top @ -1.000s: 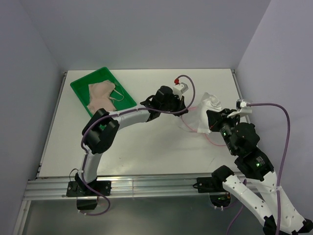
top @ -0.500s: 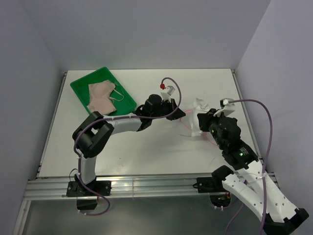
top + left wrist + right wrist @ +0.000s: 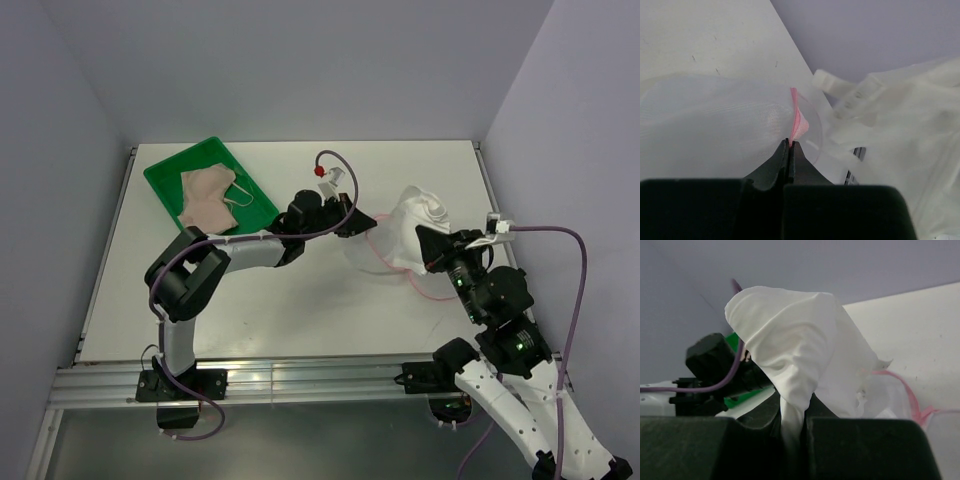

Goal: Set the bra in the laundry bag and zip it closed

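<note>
The left gripper (image 3: 790, 146) was pinched shut on the pink edging (image 3: 799, 120) of the laundry bag (image 3: 715, 117). The right gripper (image 3: 792, 412) clamped the bag's bunched white cloth, held up near the right edge of the table (image 3: 300, 310). The bra (image 3: 205, 197) lay in a green tray (image 3: 163, 182) at the table's far left corner.

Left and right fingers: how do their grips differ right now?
The left fingers are pressed flat together on the thin pink edging of the mesh bag. The right fingers are held slightly apart by a thick bunch of white cloth. The left fingers pinch only an edge, while the cloth billows well above the right fingers. Both pairs are shut on something soft.
</note>
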You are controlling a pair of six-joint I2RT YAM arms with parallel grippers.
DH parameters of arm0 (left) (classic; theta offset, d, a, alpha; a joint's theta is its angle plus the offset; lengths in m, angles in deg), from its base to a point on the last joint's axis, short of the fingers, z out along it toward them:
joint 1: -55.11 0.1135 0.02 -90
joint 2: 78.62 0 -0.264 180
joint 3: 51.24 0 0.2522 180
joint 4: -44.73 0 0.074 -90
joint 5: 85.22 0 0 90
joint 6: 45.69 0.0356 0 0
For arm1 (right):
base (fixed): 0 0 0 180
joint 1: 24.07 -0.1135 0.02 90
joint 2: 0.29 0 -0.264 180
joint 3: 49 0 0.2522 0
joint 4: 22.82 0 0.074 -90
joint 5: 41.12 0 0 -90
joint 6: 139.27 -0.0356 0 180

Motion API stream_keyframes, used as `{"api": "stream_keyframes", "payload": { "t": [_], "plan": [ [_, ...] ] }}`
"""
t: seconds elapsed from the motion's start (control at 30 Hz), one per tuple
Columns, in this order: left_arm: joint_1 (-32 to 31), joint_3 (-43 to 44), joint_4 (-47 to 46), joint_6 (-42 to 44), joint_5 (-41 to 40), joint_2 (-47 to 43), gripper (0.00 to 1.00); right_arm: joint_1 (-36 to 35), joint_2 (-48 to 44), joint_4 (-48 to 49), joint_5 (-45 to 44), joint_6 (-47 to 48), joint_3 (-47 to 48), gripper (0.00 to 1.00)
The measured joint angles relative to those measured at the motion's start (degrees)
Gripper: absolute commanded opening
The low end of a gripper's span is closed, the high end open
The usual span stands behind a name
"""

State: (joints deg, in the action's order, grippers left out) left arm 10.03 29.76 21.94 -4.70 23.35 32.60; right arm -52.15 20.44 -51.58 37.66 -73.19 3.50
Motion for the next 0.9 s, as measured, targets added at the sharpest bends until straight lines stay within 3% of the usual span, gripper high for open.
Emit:
{"api": "stream_keyframes", "payload": {
  "t": [0.9],
  "plan": [
    [0.7, -0.04, -0.15, -0.22, -0.02, 0.17, 0.0, 0.0, -1.7, -5.64, 4.74, 0.57, 1.95, 0.0]
  ]
}}
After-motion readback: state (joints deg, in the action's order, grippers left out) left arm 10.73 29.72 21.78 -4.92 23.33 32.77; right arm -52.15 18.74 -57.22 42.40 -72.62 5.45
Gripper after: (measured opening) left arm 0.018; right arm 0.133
